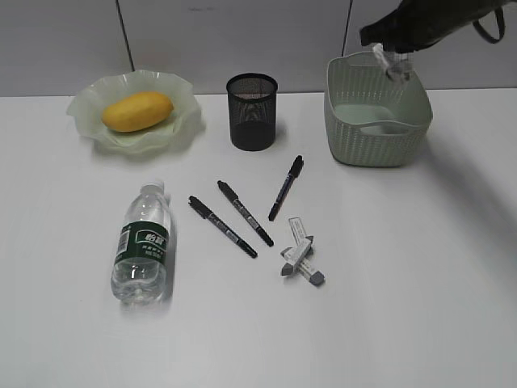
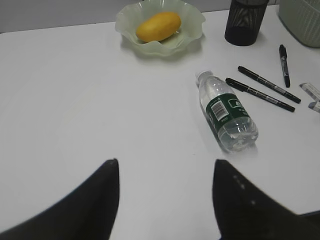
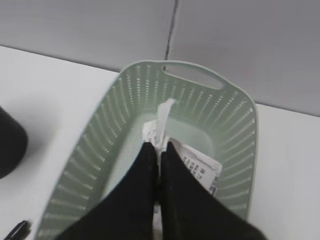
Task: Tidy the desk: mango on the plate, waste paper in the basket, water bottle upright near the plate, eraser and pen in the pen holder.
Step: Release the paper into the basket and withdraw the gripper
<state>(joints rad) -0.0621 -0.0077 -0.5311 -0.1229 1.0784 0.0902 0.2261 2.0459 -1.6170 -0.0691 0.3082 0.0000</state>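
White desk (image 1: 420, 323) fills the exterior view, and it's the only shot with everything at once: mango (image 1: 137, 111) sitting on the plate (image 1: 85, 109) back left, pen holder (image 1: 252, 111) mid-back, basket (image 1: 376, 113) back right with the right gripper (image 1: 395, 69) over it pinching the waste paper (image 1: 391, 63). The water bottle (image 1: 142, 242) lies on its side front left, long axis running front to back, cap pointing toward the plate. Three pens (image 1: 236, 212) fan out in the middle, three erasers (image 1: 301, 260) crossed just in front of them, lots of bare desk front right. Left wrist view adds the left gripper (image 2: 165, 192), fingers spread wide with nothing between them, hovering over empty desk well short of the bottle (image 2: 227, 112); the barcode side of the label shows here. Right wrist view looks at a slant into the basket (image 3: 130, 95): fingers clamped tight on the paper (image 3: 162, 120), which hangs inside the rim above the floor, a handle cut-out at the far end.
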